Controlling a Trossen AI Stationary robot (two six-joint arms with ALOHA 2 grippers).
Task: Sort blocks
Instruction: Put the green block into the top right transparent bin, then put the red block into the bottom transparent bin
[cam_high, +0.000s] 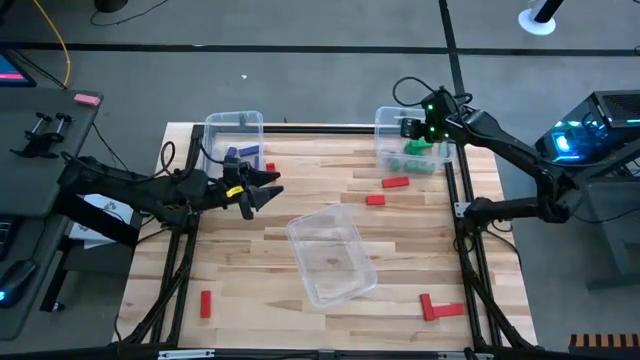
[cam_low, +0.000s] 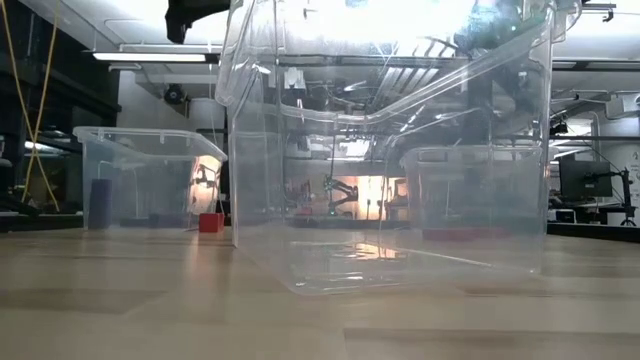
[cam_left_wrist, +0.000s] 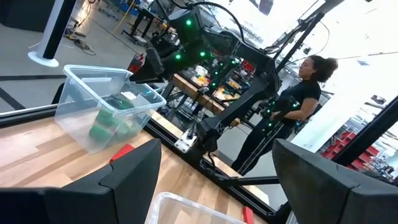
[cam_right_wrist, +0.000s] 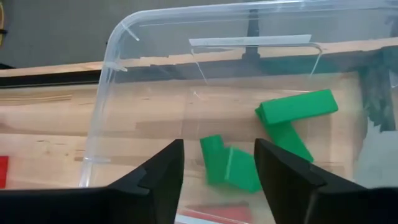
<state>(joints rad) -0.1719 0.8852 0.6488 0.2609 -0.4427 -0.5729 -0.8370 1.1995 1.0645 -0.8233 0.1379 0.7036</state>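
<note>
Green blocks (cam_right_wrist: 295, 109) lie on the floor of a clear bin (cam_right_wrist: 118, 37) at the table's far right corner (cam_high: 380, 135). My right gripper (cam_right_wrist: 219, 149) hovers open above that bin (cam_high: 412, 128), pointing slantwise down, with nothing between its fingers. A green block (cam_right_wrist: 227, 165) lies on the bin floor below the gap. Blue blocks (cam_high: 240, 155) lie in a clear bin (cam_high: 235, 122) at the far left. Red blocks lie on the table (cam_high: 396, 183) (cam_high: 375, 200) (cam_high: 206, 303) (cam_high: 440, 308). My left gripper (cam_high: 270, 190) (cam_left_wrist: 217, 155) stands open and level at the table's left, holding nothing.
A third clear bin (cam_high: 330, 255) (cam_low: 390, 150) stands at the table's middle, close in front of the low camera. A small red block (cam_high: 270, 166) (cam_low: 210, 222) lies beside the blue bin. A person (cam_left_wrist: 298, 99) stands beyond the table's right side.
</note>
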